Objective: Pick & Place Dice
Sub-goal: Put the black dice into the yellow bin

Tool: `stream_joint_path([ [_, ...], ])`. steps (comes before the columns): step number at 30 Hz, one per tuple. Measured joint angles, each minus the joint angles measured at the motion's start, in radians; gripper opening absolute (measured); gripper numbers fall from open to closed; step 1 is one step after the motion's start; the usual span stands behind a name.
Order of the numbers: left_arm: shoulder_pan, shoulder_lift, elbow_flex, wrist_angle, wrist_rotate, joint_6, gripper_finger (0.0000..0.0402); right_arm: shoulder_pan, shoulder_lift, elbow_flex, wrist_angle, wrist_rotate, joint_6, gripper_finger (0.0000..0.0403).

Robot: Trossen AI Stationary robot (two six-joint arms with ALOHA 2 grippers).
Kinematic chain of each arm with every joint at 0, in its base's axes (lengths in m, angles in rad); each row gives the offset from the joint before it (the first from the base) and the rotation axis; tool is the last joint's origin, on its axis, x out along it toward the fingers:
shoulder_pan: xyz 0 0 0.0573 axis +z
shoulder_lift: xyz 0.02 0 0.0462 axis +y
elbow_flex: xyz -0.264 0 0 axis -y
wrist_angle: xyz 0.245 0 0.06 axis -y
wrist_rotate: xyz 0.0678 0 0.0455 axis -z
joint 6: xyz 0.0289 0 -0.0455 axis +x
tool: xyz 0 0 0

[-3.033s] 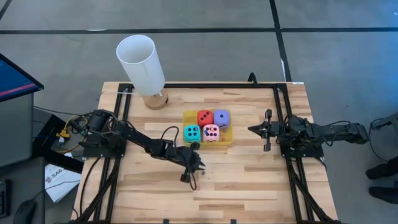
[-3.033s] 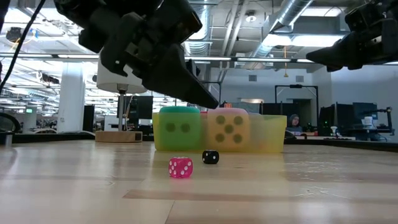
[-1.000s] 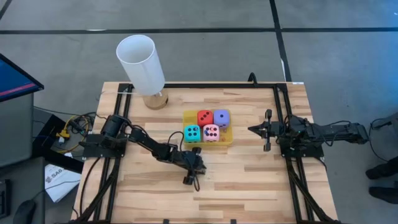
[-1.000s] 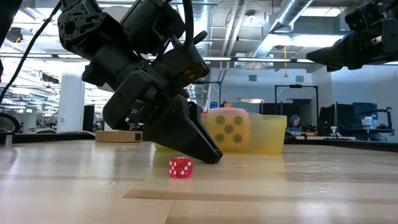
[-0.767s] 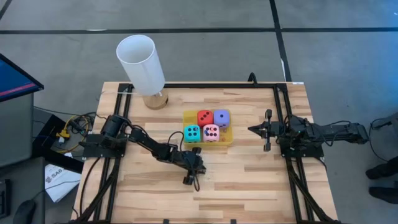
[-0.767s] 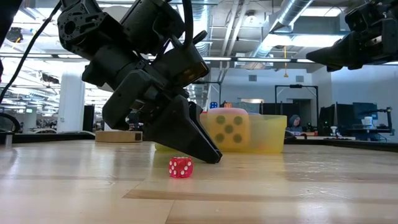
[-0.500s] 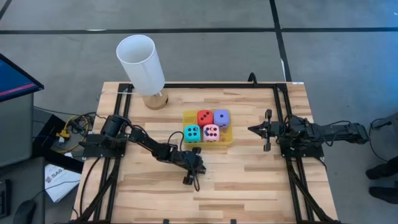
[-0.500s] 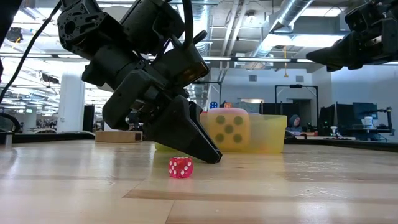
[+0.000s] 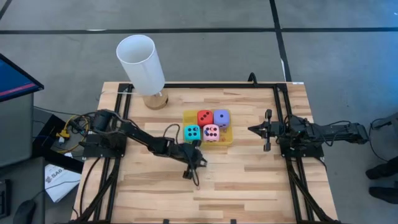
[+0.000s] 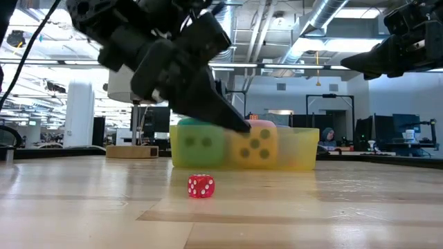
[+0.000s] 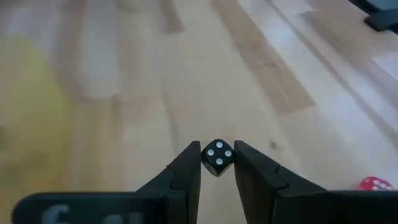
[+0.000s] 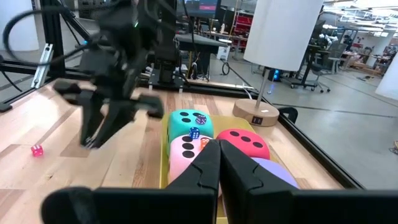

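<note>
Four soft dice sit in a yellow tray (image 9: 227, 142) at mid-table: cyan (image 9: 191, 132), pink (image 9: 211, 132), red (image 9: 204, 117) and purple (image 9: 221, 117). My left gripper (image 11: 217, 155) hangs just off the tray's near left corner (image 9: 188, 175), above the wood, shut on a small black die (image 11: 217, 157). A tiny red die (image 10: 201, 185) lies on the table below it. My right gripper (image 9: 251, 129) waits shut, level, above the table's right side. My left gripper pinches the small black die by two opposite edges (image 11: 206, 156) between its two fingertips. The fingers (image 10: 235, 117) slant down toward the table. The die is lifted clear of the wood, its four-pip face turned toward the wrist camera.
A lamp with a white shade (image 9: 140, 62) on a wooden base (image 9: 155, 101) stands at the far left. Tiny dice (image 12: 194, 132) rest on top of the cyan and pink cubes. Bare wood lies near and left of the tray.
My left gripper has risen from the table top, where its fingertips rested, and has drawn a little toward the tray. The tiny red die has stayed where it was on the wood.
</note>
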Motion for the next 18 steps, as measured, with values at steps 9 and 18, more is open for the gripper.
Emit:
stream_joint_path([
  [9, 0.068, -0.250, -0.001, -0.159, -0.108, 0.051, 0.0077, 0.000, 0.000, 0.000, 0.001, 0.000, 0.000, 0.0001],
  [18, 0.177, -0.396, -0.001, -0.276, -0.212, 0.090, 0.0070, 0.000, 0.000, 0.000, 0.004, 0.000, 0.000, 0.0001],
])
